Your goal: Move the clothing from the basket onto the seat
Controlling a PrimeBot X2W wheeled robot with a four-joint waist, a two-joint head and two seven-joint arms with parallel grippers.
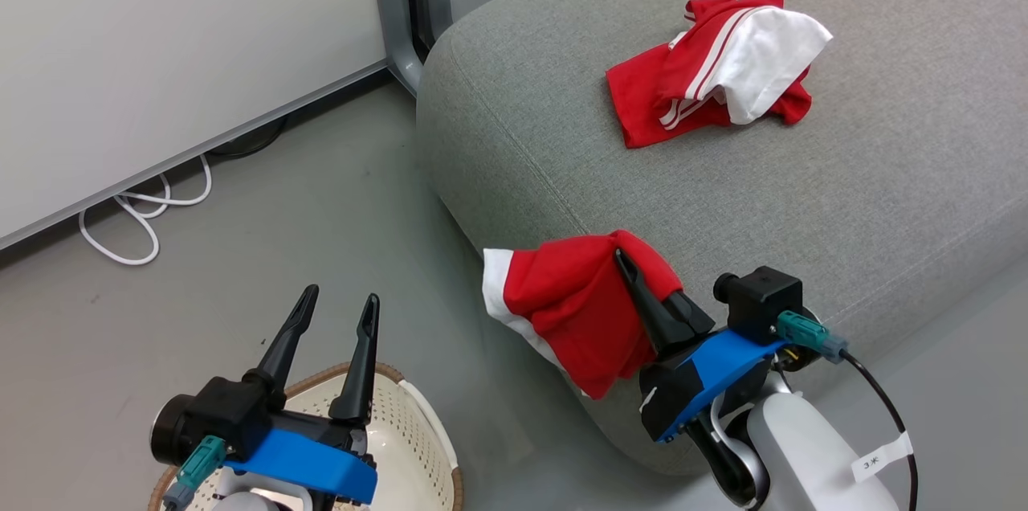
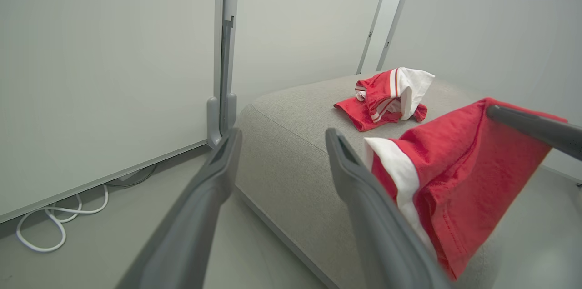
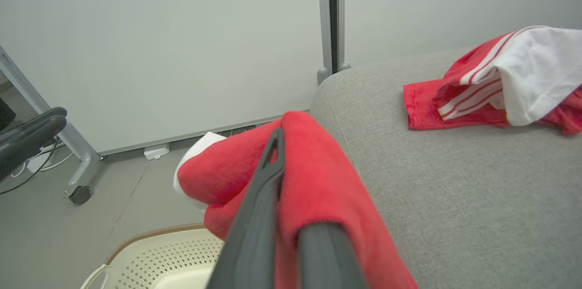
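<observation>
I find the right gripper [image 1: 625, 262] closed on a red garment [image 1: 570, 310]. One dark finger lies on top of the cloth and the other is buried in the folds, which the right wrist view [image 3: 284, 143] confirms. The garment [image 3: 318, 180] drapes off both sides of the fingers, with its white edging hanging on the side toward the left arm. In the head view it hangs in front of the seat's [image 1: 562, 133] rounded near edge, and I cannot tell whether the cloth touches the upholstery. The left gripper [image 1: 341, 296] is open and grips nothing. Its two fingers are spread and point up and away over the floor, well apart from the right gripper. In its own wrist view [image 2: 283, 133] the fingers frame the near corner of the seat [image 2: 291, 143], with the garment [image 2: 459, 166] just beside the right-hand finger. The basket [image 1: 409, 431] stands on the floor below the left gripper, near the seat's corner. Its perforated wall and brown rim also show at the bottom of the right wrist view [image 3: 173, 252]. A second garment [image 1: 715, 69], red with white stripes and a large white panel, lies crumpled on top of the seat, well apart from the held one. Beyond the seat I note a grey post [image 1: 409, 5] against a pale wall panel and a white cable [image 1: 144, 214] looped on the floor at the panel's foot.
</observation>
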